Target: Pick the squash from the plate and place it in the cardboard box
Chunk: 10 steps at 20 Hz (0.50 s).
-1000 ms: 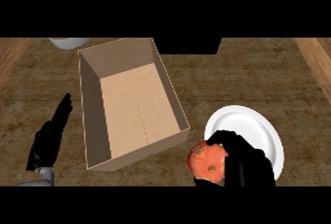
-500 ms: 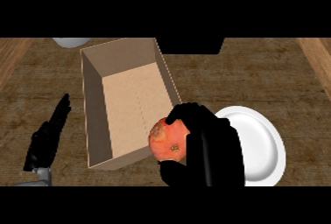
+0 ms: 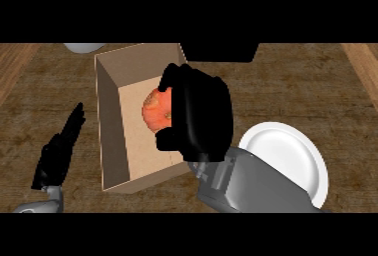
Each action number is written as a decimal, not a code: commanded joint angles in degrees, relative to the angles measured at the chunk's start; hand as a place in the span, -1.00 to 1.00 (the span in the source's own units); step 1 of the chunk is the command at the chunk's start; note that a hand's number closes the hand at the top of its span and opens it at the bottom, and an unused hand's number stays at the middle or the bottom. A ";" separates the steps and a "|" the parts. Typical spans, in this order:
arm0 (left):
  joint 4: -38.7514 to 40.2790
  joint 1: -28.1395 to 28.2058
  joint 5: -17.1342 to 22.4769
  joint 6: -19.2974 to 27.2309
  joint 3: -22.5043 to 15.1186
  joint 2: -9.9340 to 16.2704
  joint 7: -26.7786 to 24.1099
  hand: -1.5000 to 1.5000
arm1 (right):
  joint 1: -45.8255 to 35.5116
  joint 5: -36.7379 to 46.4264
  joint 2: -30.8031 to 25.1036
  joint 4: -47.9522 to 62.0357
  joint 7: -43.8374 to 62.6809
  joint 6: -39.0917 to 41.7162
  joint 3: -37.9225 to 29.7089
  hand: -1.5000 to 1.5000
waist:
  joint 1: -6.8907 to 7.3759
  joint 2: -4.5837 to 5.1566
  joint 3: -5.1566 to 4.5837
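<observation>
The cardboard box [image 3: 118, 135] lies left of the plate [image 3: 295, 150], both on the counter [image 3: 310, 90]

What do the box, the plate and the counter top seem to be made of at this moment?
The cardboard box looks like plain corrugated card: matte tan walls, thin edges, no print. The plate looks like glazed ceramic or smooth plastic: uniform white with soft shading; which one cannot be told. The counter looks like dark wood, with grain streaks and paler planks at the sides.
</observation>
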 commanded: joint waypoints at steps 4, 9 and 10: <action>-2.15 -2.20 -0.72 -0.50 -0.69 0.42 3.03 0.00 | -10.52 -9.70 0.29 20.33 1.84 -9.83 -1.63 1.00 | 0.87 0.21 0.01; -3.23 -0.94 -1.64 0.51 -2.28 -1.48 3.65 0.00 | -15.40 -16.71 0.29 35.95 -5.59 -15.15 -2.44 1.00 | 1.59 0.46 0.02; 2.09 -1.35 -0.81 0.12 -0.73 -0.95 -0.46 0.00 | -13.01 -17.12 0.30 36.93 -5.02 -17.63 1.66 1.00 | 1.34 0.55 -0.03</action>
